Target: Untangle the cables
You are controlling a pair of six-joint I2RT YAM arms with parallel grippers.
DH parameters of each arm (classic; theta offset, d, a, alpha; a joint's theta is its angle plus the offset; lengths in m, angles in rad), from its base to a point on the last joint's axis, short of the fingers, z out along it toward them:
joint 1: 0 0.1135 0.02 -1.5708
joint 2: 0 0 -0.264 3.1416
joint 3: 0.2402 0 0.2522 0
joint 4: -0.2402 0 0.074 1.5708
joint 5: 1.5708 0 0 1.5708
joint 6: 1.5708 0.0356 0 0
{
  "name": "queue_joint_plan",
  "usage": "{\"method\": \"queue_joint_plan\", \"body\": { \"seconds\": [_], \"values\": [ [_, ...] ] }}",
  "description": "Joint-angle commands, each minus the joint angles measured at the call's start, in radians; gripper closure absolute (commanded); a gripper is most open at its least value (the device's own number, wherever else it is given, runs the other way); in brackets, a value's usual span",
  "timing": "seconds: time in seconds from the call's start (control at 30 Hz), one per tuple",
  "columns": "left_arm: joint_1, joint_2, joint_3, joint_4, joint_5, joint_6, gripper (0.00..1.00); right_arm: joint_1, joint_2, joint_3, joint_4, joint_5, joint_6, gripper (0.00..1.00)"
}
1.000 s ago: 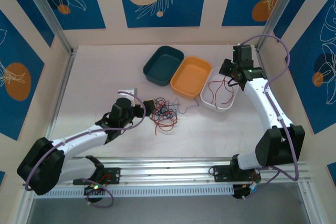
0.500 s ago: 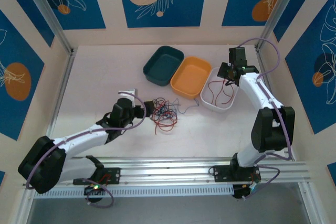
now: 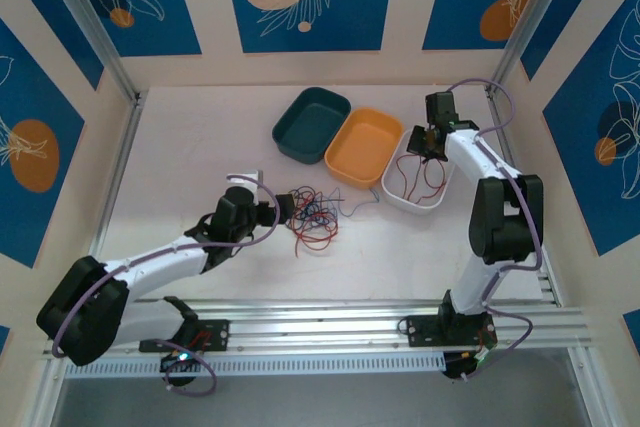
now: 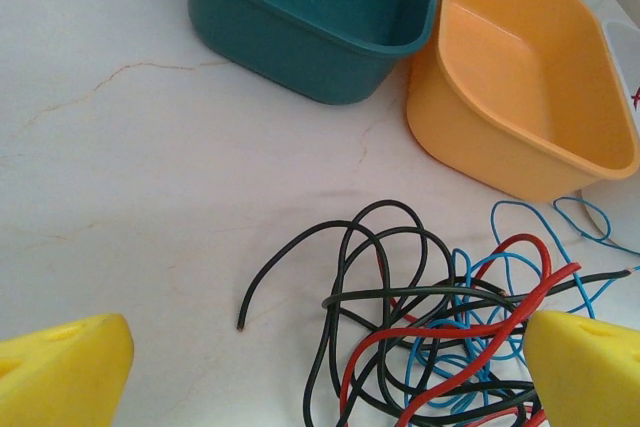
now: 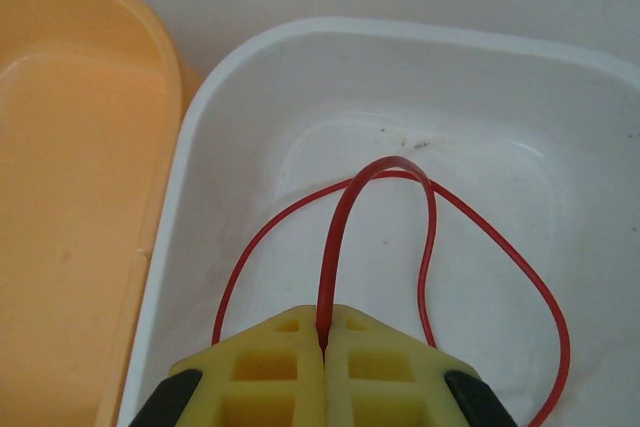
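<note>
Top view: cables (image 3: 310,217) lie in one tangle on the surface (image 3: 190,147), in front of the orange bin (image 3: 365,147) and just ahead of the left gripper (image 3: 284,204); teal bin (image 3: 312,124), orange bin and white bin (image 3: 398,190) stand side by side in a row; right gripper (image 3: 428,145) is over the white bin, a red cable (image 3: 425,177) running from it down into the bin; neither gripper's jaws are readable at this range.

Left wrist view supplies the detail: left gripper (image 4: 325,342) stands wide, yellow fingers (image 4: 60,367) at the two lower corners, gripping nothing; cables (image 4: 420,347) resolve as thin black, red and light-blue strands crossing in many loops; one black end lies free at the left; a blue loop reaches toward the orange bin (image 4: 520,97); teal bin (image 4: 300,37) behind it.

Right wrist view: right gripper (image 5: 323,332) is closed tight on the red cable (image 5: 340,217), which arches up from the pads and back down; a thinner red strand (image 5: 540,287) loops wider around it inside the white bin (image 5: 300,57); orange bin (image 5: 80,167) is against its left wall.
</note>
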Motion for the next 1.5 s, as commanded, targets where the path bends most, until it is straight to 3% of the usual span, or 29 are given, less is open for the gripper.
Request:
{"method": "queue_joint_plan", "body": {
  "seconds": [0.0, 0.53, 1.17, 1.3, 1.47],
  "values": [
    [0.010, 0.009, 0.031, -0.006, -0.015, 0.016, 0.00, 0.013, 0.033, 0.033, -0.046, -0.020, -0.006, 1.00],
    [0.010, -0.003, 0.019, -0.019, -0.021, 0.011, 0.00, 0.050, 0.149, 0.134, -0.095, -0.036, -0.010, 1.00],
    [0.010, -0.036, -0.001, -0.025, -0.035, 0.011, 0.00, 0.076, 0.129, 0.283, -0.257, 0.418, -0.080, 1.00],
    [0.010, -0.034, -0.001, -0.023, -0.033, 0.012, 0.00, 0.105, 0.159, 0.319, -0.312, 0.559, -0.098, 1.00],
    [0.011, -0.031, -0.002, -0.018, -0.030, 0.010, 0.00, 0.137, 0.193, 0.326, -0.308, 0.573, -0.116, 1.00]
  ]
}}
